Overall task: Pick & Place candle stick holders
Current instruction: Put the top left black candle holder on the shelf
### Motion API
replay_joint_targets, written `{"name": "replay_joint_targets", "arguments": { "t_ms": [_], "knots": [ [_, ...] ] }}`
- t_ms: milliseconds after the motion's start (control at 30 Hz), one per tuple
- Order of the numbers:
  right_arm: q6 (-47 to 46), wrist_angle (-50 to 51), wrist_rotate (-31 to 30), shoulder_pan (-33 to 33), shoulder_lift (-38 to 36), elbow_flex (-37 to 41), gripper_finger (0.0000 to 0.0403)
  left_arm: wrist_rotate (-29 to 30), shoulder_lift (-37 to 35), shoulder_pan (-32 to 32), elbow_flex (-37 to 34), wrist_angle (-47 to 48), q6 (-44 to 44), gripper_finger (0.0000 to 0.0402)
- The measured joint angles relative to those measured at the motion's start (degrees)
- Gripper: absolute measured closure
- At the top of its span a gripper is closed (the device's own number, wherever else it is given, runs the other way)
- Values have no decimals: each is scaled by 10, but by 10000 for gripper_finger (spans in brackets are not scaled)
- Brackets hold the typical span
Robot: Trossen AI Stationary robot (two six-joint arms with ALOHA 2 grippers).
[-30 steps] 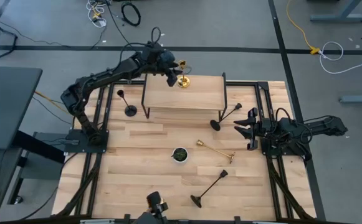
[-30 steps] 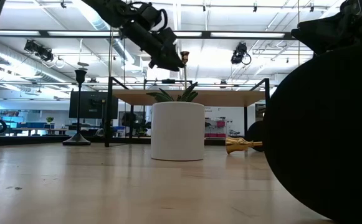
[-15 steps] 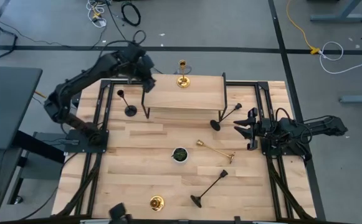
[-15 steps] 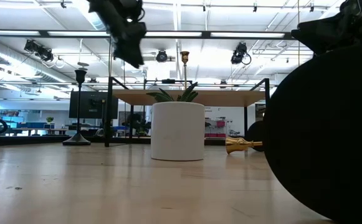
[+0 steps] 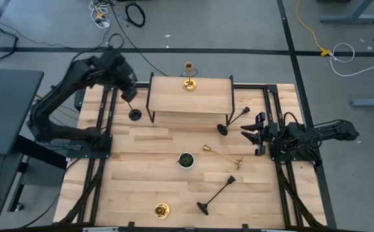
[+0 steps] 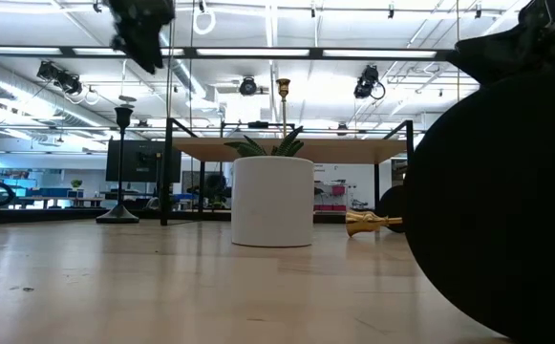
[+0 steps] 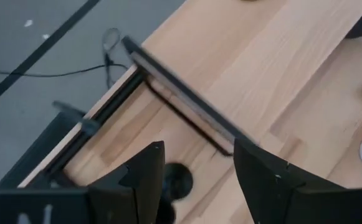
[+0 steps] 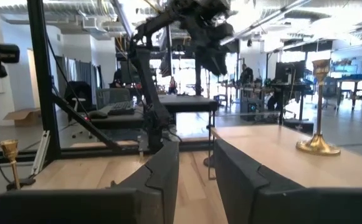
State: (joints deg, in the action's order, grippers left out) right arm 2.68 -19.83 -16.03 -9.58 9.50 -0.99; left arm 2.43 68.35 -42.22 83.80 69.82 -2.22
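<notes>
Hovering: left gripper, fingers wide, nothing held, above upright black holder beside shelf
Waiting: right gripper, narrow gap, at table's right edge
Standing: gold holder on shelf
Lying: gold holder two, mid table

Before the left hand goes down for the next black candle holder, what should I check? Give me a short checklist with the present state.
1. Left hand open and empty: ok.
2. Left hand over the upright black holder beside the shelf: ok.
3. Holder lined up between the fingers: ok in the wrist view, where its base shows in the gap.
4. Height above the holder's top cup: cannot tell.
5. Gold holder standing upright on the shelf: ok.
6. Right hand waiting at the table's right side, clear of the left arm: ok.
</notes>
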Motion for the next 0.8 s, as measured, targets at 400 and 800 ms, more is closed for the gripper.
{"name": "replay_joint_targets", "arguments": {
  "t_ms": [400, 800],
  "knots": [
    [-7, 3, 0, 0, 0, 0, 300, -20, -309, 1, -322, -126, 113, 209],
    [-7, -5, -15, 0, 0, 0, 300, 18, -424, 9, -464, -225, 174, 209]
  ]
}}
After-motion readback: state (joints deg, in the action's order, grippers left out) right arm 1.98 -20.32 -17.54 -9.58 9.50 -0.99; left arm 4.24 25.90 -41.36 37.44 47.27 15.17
